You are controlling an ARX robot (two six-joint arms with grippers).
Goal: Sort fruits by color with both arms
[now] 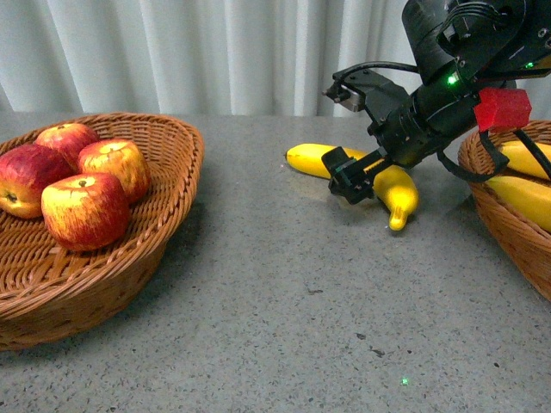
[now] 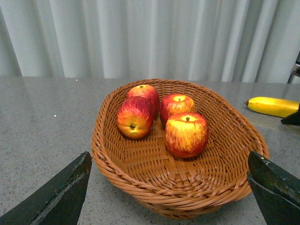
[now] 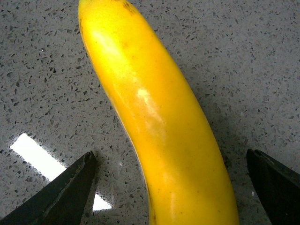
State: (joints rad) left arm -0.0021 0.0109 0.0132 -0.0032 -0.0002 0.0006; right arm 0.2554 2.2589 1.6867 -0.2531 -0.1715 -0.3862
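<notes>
Several red apples (image 1: 85,209) with yellow streaks lie in a wicker basket (image 1: 112,284) at the left; they also show in the left wrist view (image 2: 186,134). A yellow banana (image 1: 395,191) lies on the grey table right of centre. My right gripper (image 1: 362,176) is open over it, low, its fingers either side of the banana (image 3: 159,126) in the right wrist view. Two more bananas (image 1: 525,196) lie in a second wicker basket (image 1: 508,228) at the right edge. My left gripper (image 2: 171,197) is open and empty, in front of the apple basket (image 2: 140,183).
A white curtain (image 1: 198,52) hangs behind the table. The grey speckled tabletop (image 1: 301,318) lies bare between the two baskets but for the banana. In the left wrist view the banana's end (image 2: 272,106) shows at the right, beyond the apple basket.
</notes>
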